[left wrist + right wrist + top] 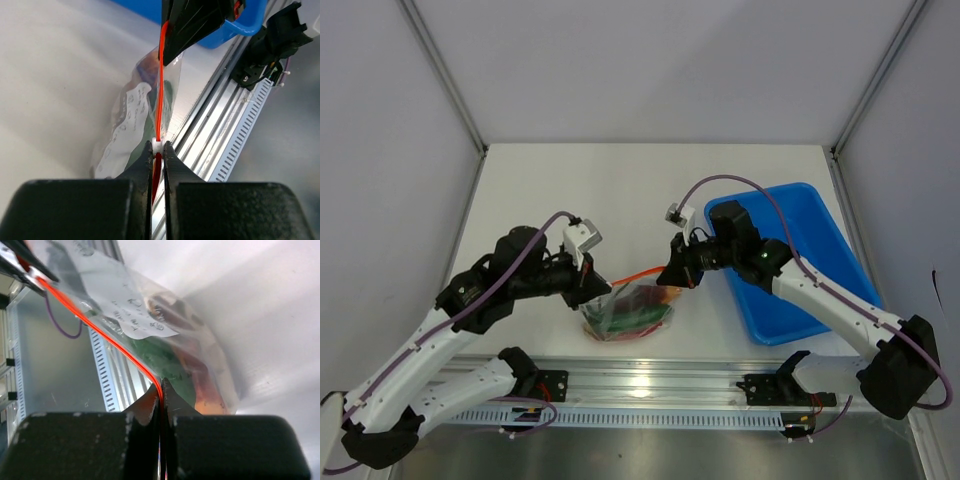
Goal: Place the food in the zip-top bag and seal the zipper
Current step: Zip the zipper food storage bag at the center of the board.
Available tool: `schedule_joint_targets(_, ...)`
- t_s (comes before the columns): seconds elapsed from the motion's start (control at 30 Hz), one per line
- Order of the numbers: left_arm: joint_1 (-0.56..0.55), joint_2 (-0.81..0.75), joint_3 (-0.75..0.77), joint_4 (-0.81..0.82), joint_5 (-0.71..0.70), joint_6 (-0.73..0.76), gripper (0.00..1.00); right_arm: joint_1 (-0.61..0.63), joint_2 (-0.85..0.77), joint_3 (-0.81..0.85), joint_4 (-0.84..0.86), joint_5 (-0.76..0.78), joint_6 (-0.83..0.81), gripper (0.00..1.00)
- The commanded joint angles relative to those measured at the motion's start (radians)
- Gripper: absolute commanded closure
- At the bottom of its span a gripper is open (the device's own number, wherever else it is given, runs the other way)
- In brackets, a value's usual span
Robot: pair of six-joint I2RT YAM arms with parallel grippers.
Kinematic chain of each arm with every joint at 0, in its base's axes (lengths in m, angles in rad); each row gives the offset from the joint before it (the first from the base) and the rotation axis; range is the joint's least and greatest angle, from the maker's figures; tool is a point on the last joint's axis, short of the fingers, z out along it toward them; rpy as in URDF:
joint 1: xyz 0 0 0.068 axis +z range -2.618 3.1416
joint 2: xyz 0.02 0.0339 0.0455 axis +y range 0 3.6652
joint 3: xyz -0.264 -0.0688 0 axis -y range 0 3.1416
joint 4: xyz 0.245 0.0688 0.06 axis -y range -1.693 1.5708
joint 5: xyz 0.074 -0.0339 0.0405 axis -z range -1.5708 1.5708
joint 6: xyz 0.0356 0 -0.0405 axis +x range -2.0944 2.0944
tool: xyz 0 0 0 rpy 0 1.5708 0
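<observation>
Low in the centre of the top view, the zip-top bag [620, 322] is held between both arms, the food [642, 308] inside it. The left gripper [158, 146] and right gripper [161, 389] each clamp tight on opposite ends of the orange-red zipper [160, 95]; the blue tray [800, 225] lies at right

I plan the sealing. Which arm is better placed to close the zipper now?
Probably left: the left gripper has its jaws shut on the zipper at a white piece, maybe the slider; the right gripper merely holds the other end.
</observation>
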Motion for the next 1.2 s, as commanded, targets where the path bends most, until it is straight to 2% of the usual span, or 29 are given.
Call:
schedule_joint_targets(0.0, 0.009, -0.046, -0.005, 0.023, -0.032, -0.009, 0.99, -0.042, -0.03, -0.03, -0.009, 0.092, 0.027, 1.0)
schedule_joint_targets(0.17, 0.009, -0.078, -0.019, 0.0, -0.058, -0.013, 1.0, -0.062, -0.046, -0.044, -0.004, 0.106, 0.039, 1.0)
schedule_joint_targets(0.37, 0.009, -0.118, -0.022, -0.035, -0.158, -0.041, 0.99, -0.072, -0.063, -0.051, -0.009, 0.129, 0.061, 1.0)
schedule_joint_targets(0.63, 0.007, -0.169, -0.016, -0.132, -0.446, -0.163, 0.99, -0.08, -0.09, -0.057, -0.018, 0.173, 0.087, 1.0)
schedule_joint_targets(0.8, 0.009, -0.204, -0.025, -0.155, -0.529, -0.222, 0.99, -0.082, -0.077, -0.051, 0.0, 0.14, 0.098, 1.0)
schedule_joint_targets(0.87, 0.009, -0.208, -0.033, -0.142, -0.537, -0.231, 0.96, -0.074, -0.049, -0.042, 0.011, 0.129, 0.102, 1.0)
schedule_joint_targets(0.9, 0.009, -0.208, -0.033, -0.139, -0.547, -0.235, 0.87, -0.069, -0.034, -0.031, 0.008, 0.124, 0.101, 1.0)
schedule_joint_targets(0.93, 0.009, -0.21, -0.031, -0.136, -0.561, -0.243, 0.82, -0.05, 0.003, -0.006, 0.003, 0.13, 0.101, 1.0)
schedule_joint_targets(0.97, 0.009, -0.213, -0.033, -0.133, -0.601, -0.248, 0.66, -0.04, 0.022, 0.01, 0.005, 0.143, 0.104, 1.0)
schedule_joint_targets(1.03, 0.007, -0.225, -0.022, -0.122, -0.648, -0.26, 0.46, -0.026, 0.084, 0.05, 0.013, 0.15, 0.116, 1.0)
schedule_joint_targets(1.07, 0.009, -0.23, -0.016, -0.116, -0.702, -0.26, 0.22, -0.023, 0.106, 0.064, 0.025, 0.153, 0.133, 1.0)
schedule_joint_targets(1.13, 0.009, -0.231, 0.018, -0.11, -0.759, -0.257, 0.05, -0.023, 0.153, 0.102, 0.029, 0.17, 0.144, 1.0)
schedule_joint_targets(1.17, 0.007, -0.231, 0.029, -0.11, -0.82, -0.259, 0.01, -0.025, 0.204, 0.146, 0.026, 0.188, 0.154, 1.0)
